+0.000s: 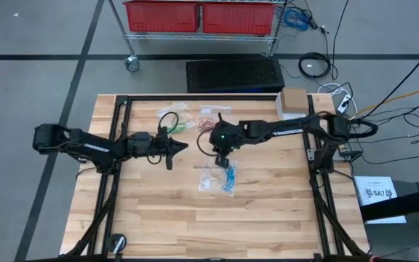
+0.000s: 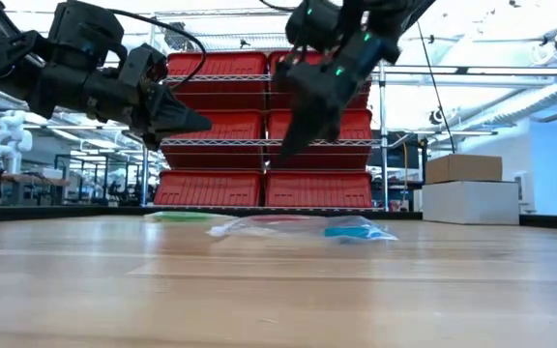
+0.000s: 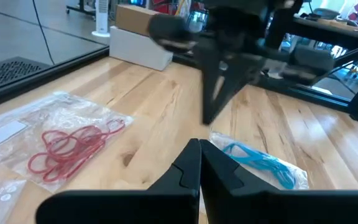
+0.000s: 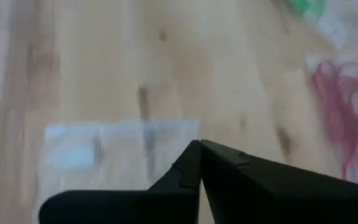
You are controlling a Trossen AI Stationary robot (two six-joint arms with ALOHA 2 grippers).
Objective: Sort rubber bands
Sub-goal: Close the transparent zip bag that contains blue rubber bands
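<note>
The rubber bands lie in small clear bags on the table. The red bands sit in one bag, also seen in the right wrist view. The green bands lie in a bag beside it. The blue bands fill a third bag nearer the table's middle. My left gripper hovers shut above the table, left of the blue bag. My right gripper is shut too, pointing down above the blue bag's far end, clear of the table.
A cardboard box on a white box stands at the table's far right corner. A black frame runs along the table's edges. Behind the table stands a wire rack with red bins. Bare wood lies on the near half.
</note>
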